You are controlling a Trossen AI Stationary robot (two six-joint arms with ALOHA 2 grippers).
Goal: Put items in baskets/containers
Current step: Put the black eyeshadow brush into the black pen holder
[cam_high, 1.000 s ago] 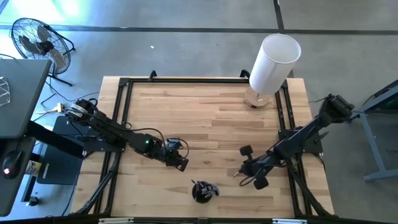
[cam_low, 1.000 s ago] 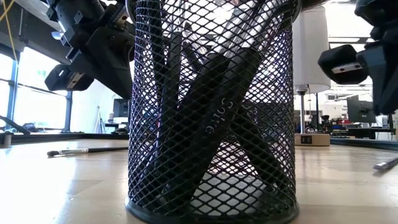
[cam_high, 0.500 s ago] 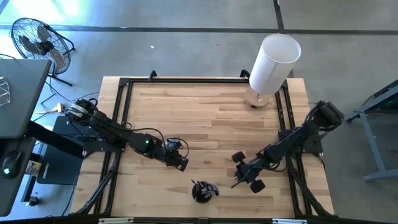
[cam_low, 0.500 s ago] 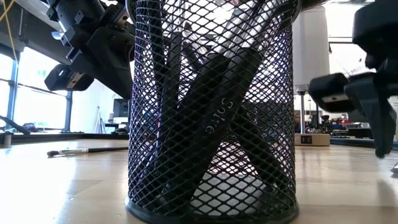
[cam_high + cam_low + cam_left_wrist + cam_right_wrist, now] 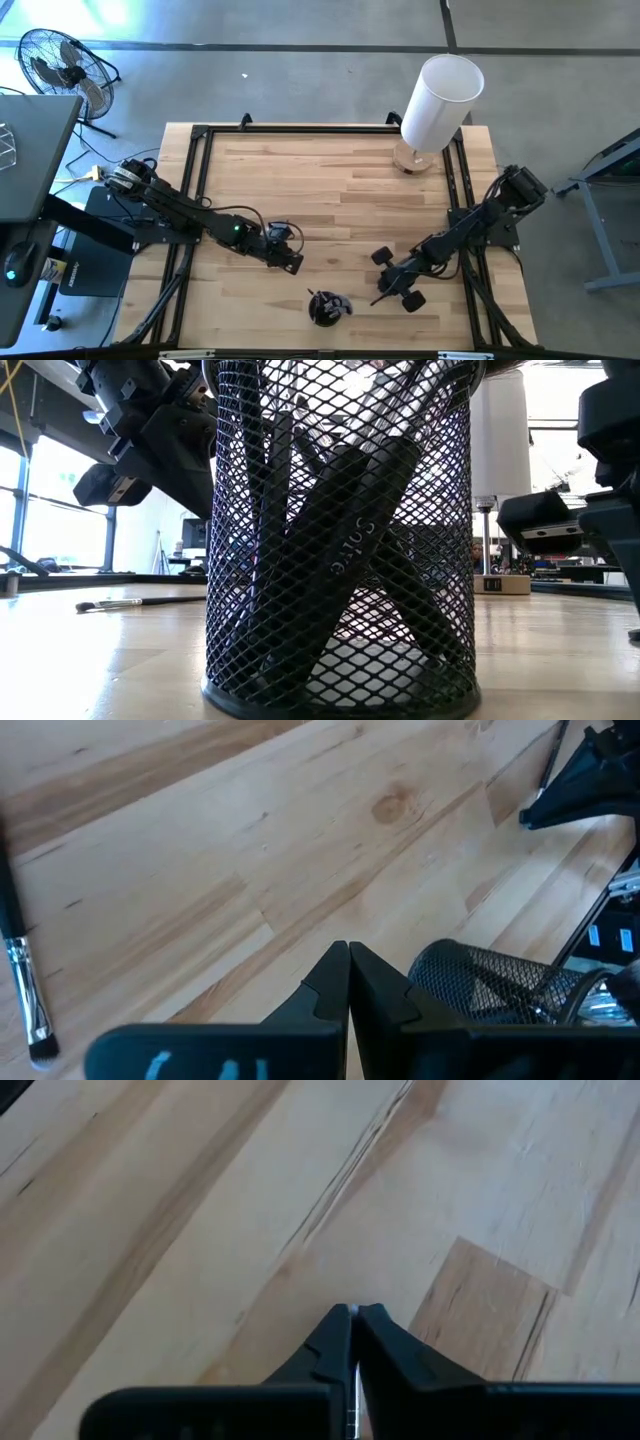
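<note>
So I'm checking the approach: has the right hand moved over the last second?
Yes. In the high view the right hand, shut on a brush, has swung away from the table's right rail toward the black mesh cup.

1. The mesh cup (image 5: pixel 325 307) stands on the surface (image 5: pixel 330 190) near its front edge, about midway across, with several makeup brushes (image 5: pixel 345 550) leaning inside it.
2. The left tool (image 5: pixel 290 262) is behind the cup and to its left.
3. The right tool (image 5: pixel 392 283) is right of the cup, slightly behind it.
4. One brush (image 5: pixel 125 603) lies flat on the surface, left of the cup.
5. The tall cylinder (image 5: pixel 440 100) stands at the far right corner.
</note>
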